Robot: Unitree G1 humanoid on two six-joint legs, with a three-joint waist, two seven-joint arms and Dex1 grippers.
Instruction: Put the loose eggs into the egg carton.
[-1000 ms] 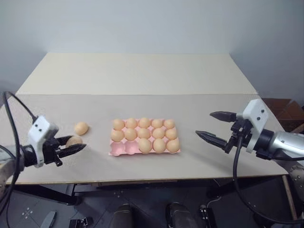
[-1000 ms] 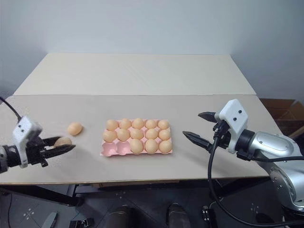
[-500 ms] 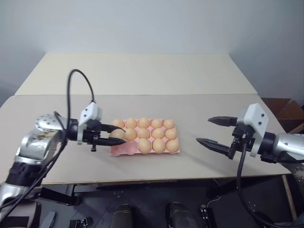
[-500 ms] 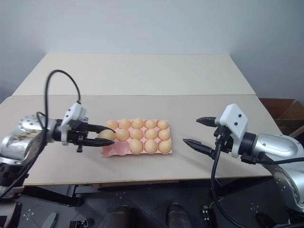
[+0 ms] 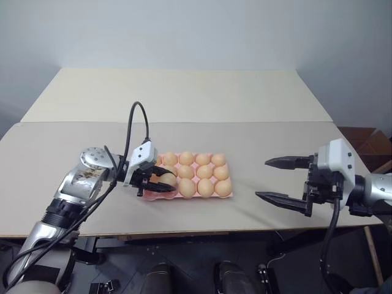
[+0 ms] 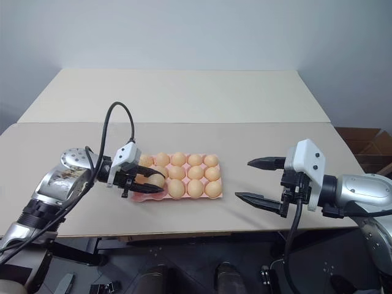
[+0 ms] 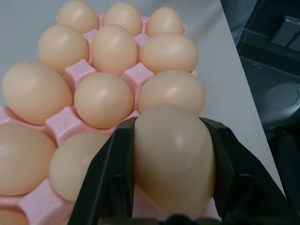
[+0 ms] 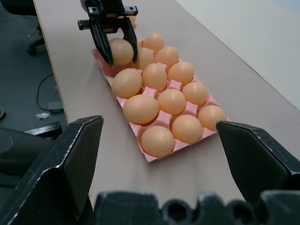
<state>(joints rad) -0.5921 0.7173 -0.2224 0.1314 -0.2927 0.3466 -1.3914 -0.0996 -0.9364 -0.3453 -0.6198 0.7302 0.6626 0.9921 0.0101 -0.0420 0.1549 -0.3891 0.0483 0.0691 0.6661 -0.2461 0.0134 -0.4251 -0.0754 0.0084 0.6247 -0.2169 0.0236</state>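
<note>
The pink egg carton (image 5: 184, 197) lies mid-table with several tan eggs (image 5: 204, 172) in its cups. My left gripper (image 5: 160, 182) is shut on one loose egg (image 7: 173, 157) and holds it low over the carton's front-left corner; I cannot tell whether the egg rests in a cup. The right wrist view shows that held egg (image 8: 121, 51) between the two black fingers, and a sliver of another egg (image 8: 133, 19) behind them. My right gripper (image 5: 260, 179) hovers open and empty to the right of the carton, pointing at it.
The pale tabletop (image 5: 184, 98) stretches wide behind the carton, with its front edge (image 5: 202, 231) close to the carton's near side. A black cable (image 5: 138, 116) loops above my left wrist. Brown boxes (image 5: 367, 141) stand off the table's right end.
My left arm swung right from the table's left side, carrying the egg to the carton's front-left corner. The right gripper shifted slightly toward the table's front edge and stayed open.
</note>
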